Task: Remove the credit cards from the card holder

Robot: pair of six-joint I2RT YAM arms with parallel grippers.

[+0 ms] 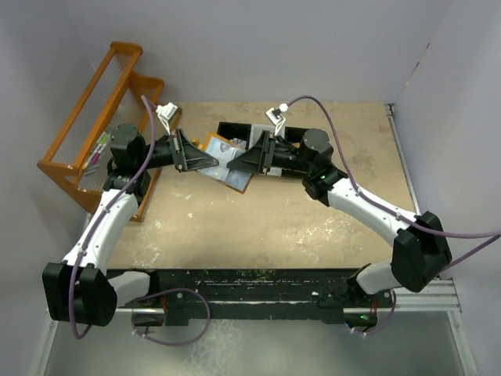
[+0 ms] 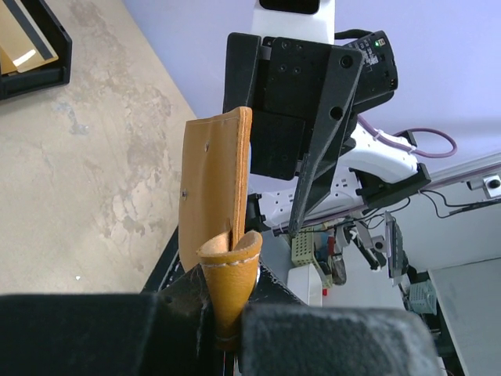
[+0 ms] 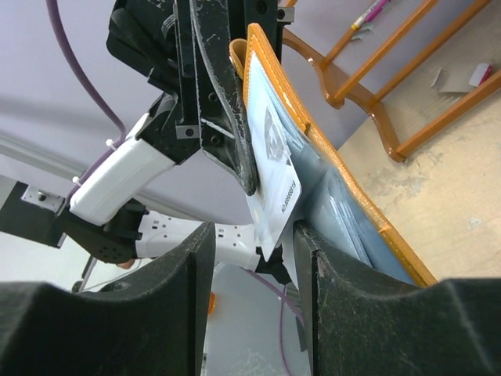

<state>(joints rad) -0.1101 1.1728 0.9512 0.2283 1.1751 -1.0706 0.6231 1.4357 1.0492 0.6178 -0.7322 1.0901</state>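
- One credit card (image 3: 270, 157), pale with a grey print and a line of digits, projects from the card holder (image 3: 333, 184) toward the right arm. Its far end sits inside the pocket, so it is not yet out.
- Card holder position: held in the air between the two arms, above the table (image 1: 274, 227), folded open with its blue-grey inside facing the right arm.
- Left gripper (image 2: 227, 333): clenched on the lower tan edge of the card holder, at the curled snap tab (image 2: 231, 262).
- Right gripper (image 3: 250, 247): fingers apart, one on either side of the card's free end. A gap shows on one side, so the card is not pinched.
- Progress, as a judgement: this card is at the grasping stage. The pinch, the pull and the set-down are all left to do.
- Black tray (image 2: 35, 78): a flat tan piece with a dark stripe lies in it. Whether this is a card already removed cannot be told.
- Hidden: the card's upper end lies behind a finger of the left gripper.
- Hidden: the pockets do not show how many cards they contain.
- Hard to make out: in the top view both grippers cover part of the card holder.
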